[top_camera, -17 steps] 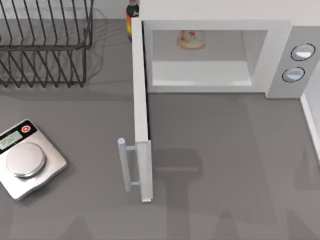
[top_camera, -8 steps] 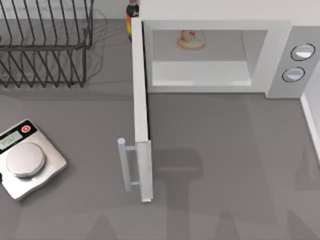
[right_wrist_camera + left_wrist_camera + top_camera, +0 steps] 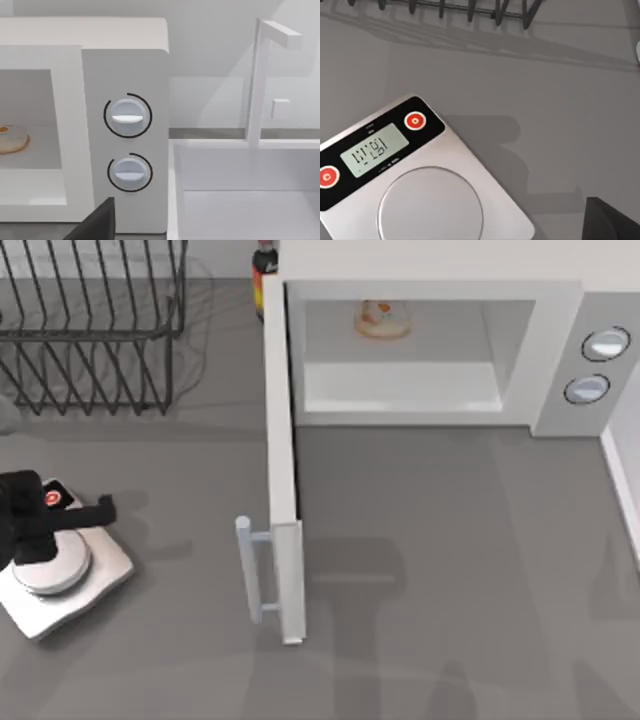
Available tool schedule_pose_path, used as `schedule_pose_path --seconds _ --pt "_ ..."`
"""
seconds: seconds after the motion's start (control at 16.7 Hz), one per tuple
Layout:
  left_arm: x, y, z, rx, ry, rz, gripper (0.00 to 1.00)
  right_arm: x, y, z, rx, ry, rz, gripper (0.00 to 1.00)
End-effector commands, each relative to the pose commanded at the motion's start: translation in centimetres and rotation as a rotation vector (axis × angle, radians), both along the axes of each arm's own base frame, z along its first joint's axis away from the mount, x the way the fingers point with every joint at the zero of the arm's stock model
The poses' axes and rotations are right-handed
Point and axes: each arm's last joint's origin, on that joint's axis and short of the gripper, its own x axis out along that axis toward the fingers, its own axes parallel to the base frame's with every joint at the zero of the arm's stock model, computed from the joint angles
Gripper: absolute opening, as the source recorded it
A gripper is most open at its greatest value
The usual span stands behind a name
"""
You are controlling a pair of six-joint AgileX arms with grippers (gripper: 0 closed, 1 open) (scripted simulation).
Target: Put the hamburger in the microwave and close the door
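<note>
Left gripper (image 3: pixel 100 508) hovers above the scale (image 3: pixel 65 585) at top view's left, fingers' state cannot be told; door (image 3: pixel 283 470) stands wide open. Left wrist: scale on tabletop (image 3: pixel 545 100). Right wrist: hamburger (image 3: pixel 11 138) already inside microwave (image 3: pixel 125 75) beside 2 dials, so closing remains.

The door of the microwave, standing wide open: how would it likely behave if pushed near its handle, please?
The door looks like a rigid flat panel, so it should swing stiffly on its hinged edge at the microwave. Pushing by the handle, at the free end, probably needs little force.
</note>
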Motion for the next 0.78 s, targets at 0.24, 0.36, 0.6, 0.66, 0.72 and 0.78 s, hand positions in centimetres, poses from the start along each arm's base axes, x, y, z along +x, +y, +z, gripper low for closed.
schedule_pose_path --seconds 0.24,0.36,0.6,0.66,0.72,0.78 --pt "1.9 -4.6 0.9 0.100 0.090 -0.028 0.00 0.0 0.0 0.0 0.000 0.000 0.000 1.00" --pt "2.3 -6.2 1.1 0.136 0.102 -0.038 0.00 0.0 0.0 0.0 0.000 0.000 0.000 1.00" --pt "2.4 -6.9 1.1 0.151 0.104 -0.042 0.00 0.0 0.0 0.0 0.000 0.000 0.000 1.00" --pt "2.4 -6.9 1.1 0.151 0.104 -0.042 0.00 0.0 0.0 0.0 0.000 0.000 0.000 1.00" --pt "2.4 -6.8 1.1 0.147 0.103 -0.041 0.00 0.0 0.0 0.0 0.000 0.000 0.000 1.00" --pt "2.4 -6.8 1.1 0.147 0.103 -0.041 0.00 0.0 0.0 0.0 0.000 0.000 0.000 1.00"
